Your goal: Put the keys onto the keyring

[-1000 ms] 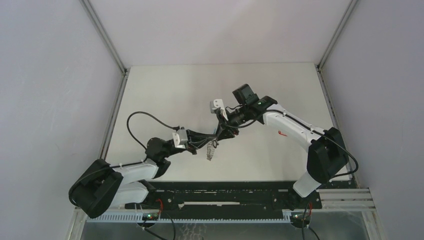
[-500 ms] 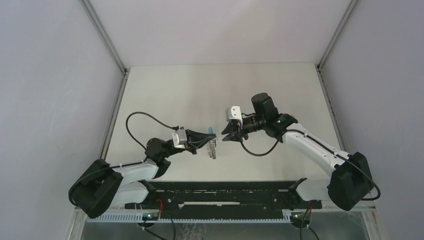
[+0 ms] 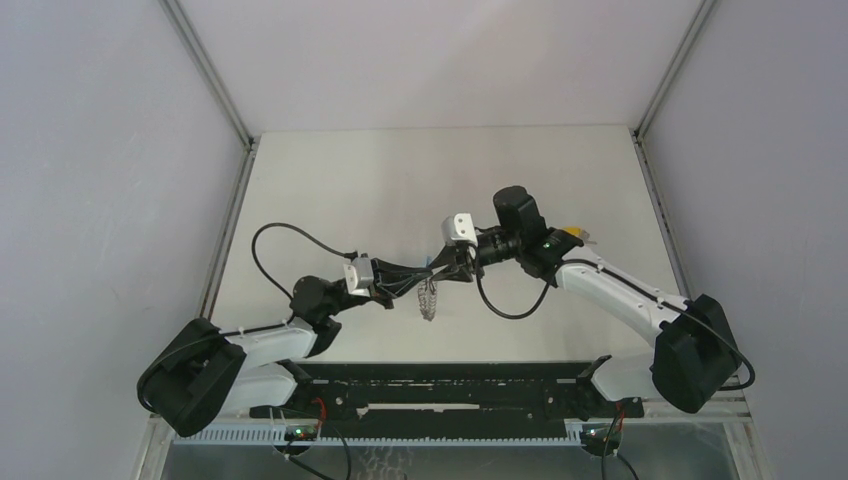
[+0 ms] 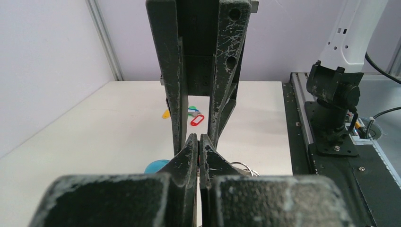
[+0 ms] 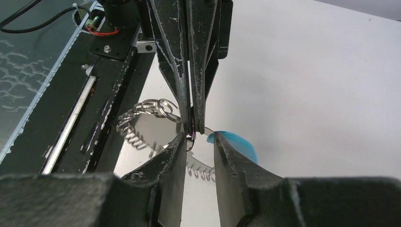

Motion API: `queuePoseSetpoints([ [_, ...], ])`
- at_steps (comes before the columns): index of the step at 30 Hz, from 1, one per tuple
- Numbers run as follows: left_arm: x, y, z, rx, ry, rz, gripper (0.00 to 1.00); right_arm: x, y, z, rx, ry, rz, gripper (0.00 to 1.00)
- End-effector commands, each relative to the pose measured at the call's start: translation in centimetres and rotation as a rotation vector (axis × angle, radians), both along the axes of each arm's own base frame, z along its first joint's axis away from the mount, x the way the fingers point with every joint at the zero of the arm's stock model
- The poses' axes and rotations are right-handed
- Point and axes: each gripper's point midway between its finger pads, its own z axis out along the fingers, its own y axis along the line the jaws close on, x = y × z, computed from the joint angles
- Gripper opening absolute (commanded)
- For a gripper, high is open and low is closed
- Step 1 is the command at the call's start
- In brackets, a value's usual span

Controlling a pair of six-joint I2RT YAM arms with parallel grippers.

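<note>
The keyring [image 3: 428, 298], a silvery chain with a light blue band, hangs from my left gripper [image 3: 422, 273], which is shut on it above the table. In the left wrist view the jaws [image 4: 199, 141] are pressed together, with the blue band [image 4: 156, 166] and a steel ring [image 4: 243, 166] on either side. My right gripper [image 3: 446, 270] is open; in its wrist view [image 5: 198, 139] its jaws stand on either side of the left fingertips [image 5: 193, 118], beside the chain [image 5: 132, 130] and the blue band [image 5: 236, 142]. Small yellow, teal and red keys [image 4: 197, 120] lie on the table beyond; the yellow one [image 3: 572, 231] shows behind the right arm.
A black rail with the arm bases [image 3: 440, 385] runs along the near table edge. The right arm's base [image 4: 333, 94] stands to the right. A black cable [image 3: 270, 240] loops off the left arm. Grey walls and metal posts enclose the table.
My right gripper drew back to the right, then moved left again to meet the left gripper's tips. The left gripper held still with the chain hanging.
</note>
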Motion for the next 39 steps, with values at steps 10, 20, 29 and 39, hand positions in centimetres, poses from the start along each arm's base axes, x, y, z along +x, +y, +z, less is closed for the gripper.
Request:
queuePoseSetpoints([
  [10,-0.1,0.1,2.5,-0.071,-0.060,0.008,0.00,-0.6,0.7,1.1,0.042,0.002,0.064,0.05],
  [20,1.0,1.0,0.7,-0.047,-0.027,0.076,0.30,0.9,-1.6,0.2,-0.167,0.029,-0.059,0.00],
  [29,2.0,0.8,-0.9,0.068,0.008,0.078,0.36,1.9,-3.1,-0.1,-0.471,0.024,-0.146,0.00],
  [39,2.3,0.8,-1.2,0.133,-0.008,0.080,0.36,1.7,-2.7,-0.3,-0.641,-0.041,-0.136,0.00],
])
